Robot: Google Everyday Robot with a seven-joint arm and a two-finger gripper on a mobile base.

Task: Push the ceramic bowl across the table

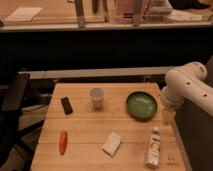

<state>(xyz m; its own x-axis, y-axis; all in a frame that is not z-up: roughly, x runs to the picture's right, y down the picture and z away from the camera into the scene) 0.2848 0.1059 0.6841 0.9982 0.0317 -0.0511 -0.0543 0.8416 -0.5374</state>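
None of the push looks done yet; the ceramic bowl [141,105] sits right of centre on the desk [85,137], the hand [167,116] hanging just right of it; released or clenched, I cannot tell.

**A:** ok, what's actually sitting on the table [90,132]?

**B:** The green ceramic bowl [141,105] is far right. A whitish cup [96,98] stands left of it, not touching. There's a small black block [66,105] further left, an orange stick thing [63,142] near left, a pale block [112,144] near the middle, and a tube [153,147] lying near right.

**A:** and the gripper?

**B:** The gripper [168,116] hangs under the white arm [192,87] at the table's right edge, just beside the bowl's right rim.
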